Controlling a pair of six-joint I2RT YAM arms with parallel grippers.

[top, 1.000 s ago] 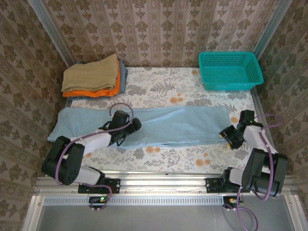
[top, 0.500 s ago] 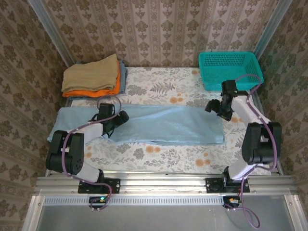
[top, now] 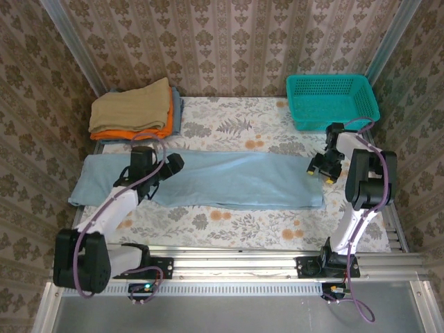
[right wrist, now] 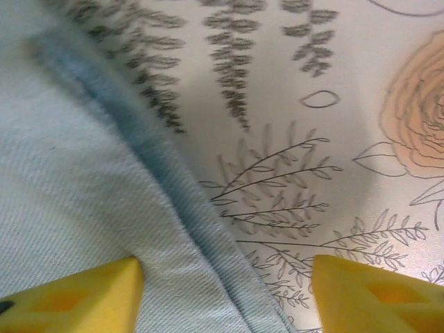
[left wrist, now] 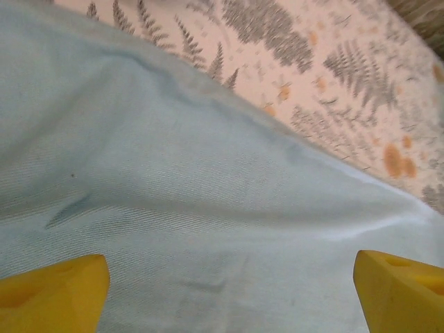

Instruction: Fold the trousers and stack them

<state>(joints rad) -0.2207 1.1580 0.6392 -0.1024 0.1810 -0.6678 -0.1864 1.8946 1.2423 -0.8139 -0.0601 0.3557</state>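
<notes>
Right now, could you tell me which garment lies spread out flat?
The pale blue trousers, spread long across the table; the tan garment and orange garment sit folded, stacked far left.

The black-and-white left arm (top: 111, 208) reaches from its base at the lower left of the top view up and rightward to left of centre, its black wrist turned so that the left gripper (top: 172, 164) points toward the right of the frame. In the left wrist view, the left gripper (left wrist: 225, 295) shows yellow wedge-shaped fingertips (left wrist: 52, 291) in the two bottom corners, jaws spread wide. The matching right arm (top: 362, 187) stands steeply up the right side, bending at the wrist so that the right gripper (top: 320, 169) points down and left. In the right wrist view, the right gripper (right wrist: 222, 291) has yellow fingertips (right wrist: 76, 295) set clearly apart along the bottom edge.
</notes>
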